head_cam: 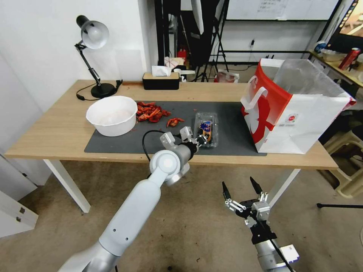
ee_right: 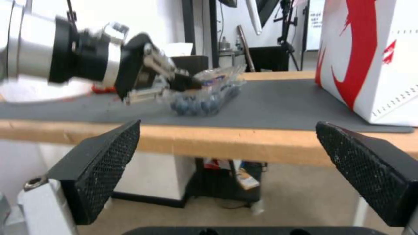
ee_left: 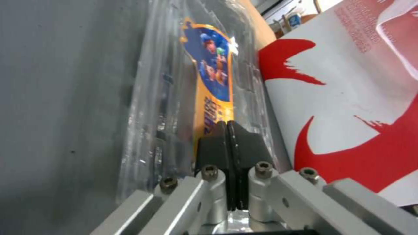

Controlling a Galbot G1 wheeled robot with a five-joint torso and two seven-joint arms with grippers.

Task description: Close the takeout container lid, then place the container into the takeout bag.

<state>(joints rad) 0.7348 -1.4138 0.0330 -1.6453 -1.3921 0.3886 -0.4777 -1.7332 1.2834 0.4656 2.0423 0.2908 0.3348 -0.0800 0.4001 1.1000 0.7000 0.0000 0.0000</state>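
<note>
The takeout container (head_cam: 207, 130) is a small clear clamshell on the grey mat (head_cam: 234, 124), left of the takeout bag (head_cam: 298, 113). Dark berries show through the container (ee_right: 204, 103) in the right wrist view. Its lid (ee_left: 209, 65), with an orange and blue label, lies down over the box. My left gripper (head_cam: 199, 140) is shut, and its joined fingertips (ee_left: 220, 143) rest on the lid's near end. The left gripper (ee_right: 187, 83) sits on top of the box. The red and white bag (ee_left: 348, 98) stands upright and open-topped. My right gripper (head_cam: 242, 185) hangs open below the table's front edge.
A round white bowl (head_cam: 112, 113) stands at the mat's left end, with red crayfish (head_cam: 151, 112) beside it. A black desk lamp (head_cam: 94, 37) and a tissue box (head_cam: 160, 79) are at the back. Between container and bag the mat is bare.
</note>
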